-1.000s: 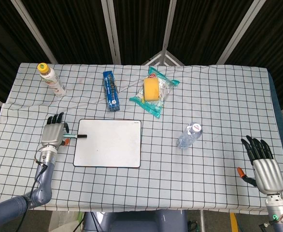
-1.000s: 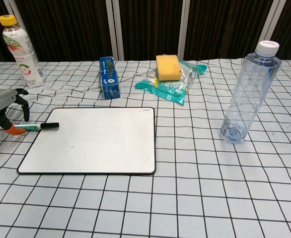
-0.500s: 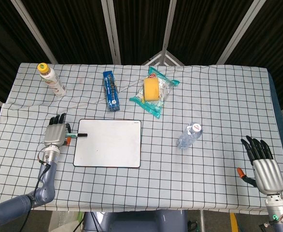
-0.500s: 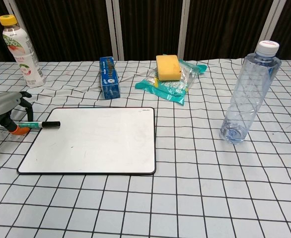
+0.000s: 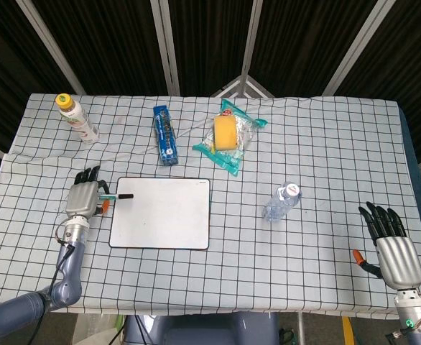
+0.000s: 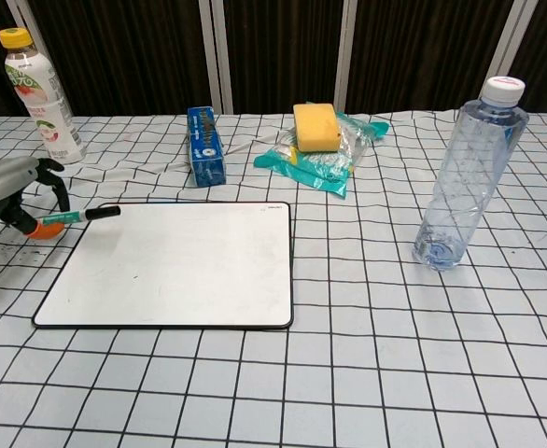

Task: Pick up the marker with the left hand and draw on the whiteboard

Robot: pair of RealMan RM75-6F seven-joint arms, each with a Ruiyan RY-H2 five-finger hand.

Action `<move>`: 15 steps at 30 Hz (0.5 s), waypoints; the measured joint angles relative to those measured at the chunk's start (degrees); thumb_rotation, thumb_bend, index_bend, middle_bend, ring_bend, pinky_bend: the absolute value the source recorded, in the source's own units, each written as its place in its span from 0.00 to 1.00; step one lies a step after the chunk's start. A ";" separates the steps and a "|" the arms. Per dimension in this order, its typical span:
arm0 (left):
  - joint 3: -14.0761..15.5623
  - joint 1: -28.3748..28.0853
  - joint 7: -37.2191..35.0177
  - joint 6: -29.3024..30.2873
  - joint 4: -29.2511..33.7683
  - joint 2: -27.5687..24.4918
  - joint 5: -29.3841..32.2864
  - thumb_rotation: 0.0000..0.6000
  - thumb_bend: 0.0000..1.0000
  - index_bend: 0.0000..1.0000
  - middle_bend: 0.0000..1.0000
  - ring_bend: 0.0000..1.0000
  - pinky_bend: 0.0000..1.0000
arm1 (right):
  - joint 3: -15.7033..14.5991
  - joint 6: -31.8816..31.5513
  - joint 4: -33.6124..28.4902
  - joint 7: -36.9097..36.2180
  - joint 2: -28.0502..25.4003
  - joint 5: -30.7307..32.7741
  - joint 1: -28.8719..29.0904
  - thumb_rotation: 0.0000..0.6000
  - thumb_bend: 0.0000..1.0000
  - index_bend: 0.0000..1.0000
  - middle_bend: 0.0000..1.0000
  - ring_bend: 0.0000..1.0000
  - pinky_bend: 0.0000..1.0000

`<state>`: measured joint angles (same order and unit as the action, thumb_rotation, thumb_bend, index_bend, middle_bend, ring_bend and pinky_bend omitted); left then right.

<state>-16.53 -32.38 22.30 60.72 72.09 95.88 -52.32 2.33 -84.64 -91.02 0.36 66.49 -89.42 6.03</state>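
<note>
table: checked cloth [image 5: 325, 144] covers it, everything sits on it
whiteboard: [image 5: 160, 213] lies flat at front left; blank surface [image 6: 175, 263] in chest view
water bottle: clear, white cap [image 6: 468, 175]; stands upright right of the whiteboard, well apart; head view shows it from above [image 5: 281, 202]
right hand: [image 5: 394, 246] only in head view, at the front right edge, fingers apart, holding nothing; chest view does not show it
left hand: [image 5: 83, 198] just left of the whiteboard, grips the marker; chest view shows only part of it at the frame edge [image 6: 12, 187], fingers curled over the marker's rear
sponge pack: yellow sponge on teal wrapper [image 5: 228, 134], back centre
blue box: [image 5: 164, 134] back, left of the sponge pack
yogurt bottle: yellow cap [image 5: 75, 118], back left corner
marker: green body, black cap [image 6: 82, 216]; cap end over the whiteboard's top left corner; chest view shows it tilted, cap end raised off the board
vs earlier: marker was lying lower along the board's left edge; now lifted and shifted toward the back; left hand closed tighter; right hand unchanged
</note>
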 measured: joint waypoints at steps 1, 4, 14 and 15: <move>-0.36 0.18 -1.58 0.40 1.02 -0.25 -0.70 1.00 0.56 0.65 0.04 0.00 0.00 | -0.01 -0.01 -0.02 0.01 0.00 -0.03 0.00 1.00 0.31 0.00 0.00 0.00 0.00; -1.62 0.79 -7.90 1.42 4.59 -1.05 -3.15 1.00 0.55 0.66 0.06 0.00 0.00 | -0.02 -0.04 -0.08 0.02 0.01 -0.06 -0.02 1.00 0.31 0.00 0.00 0.00 0.00; -3.85 1.53 -34.57 0.15 11.66 -1.30 -13.65 1.00 0.55 0.67 0.07 0.00 0.00 | 0.21 0.23 -0.16 -0.54 -0.12 0.58 0.01 1.00 0.31 0.00 0.00 0.00 0.00; -3.80 1.43 -36.49 -0.13 11.62 -0.94 -14.68 1.00 0.55 0.67 0.07 0.00 0.00 | 0.23 0.31 -0.19 -0.65 -0.15 0.67 0.03 1.00 0.31 0.00 0.00 0.00 0.00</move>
<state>-20.32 -30.95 -14.19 60.59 83.70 94.94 -67.00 2.57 -84.33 -91.21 -0.29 66.34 -88.75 6.06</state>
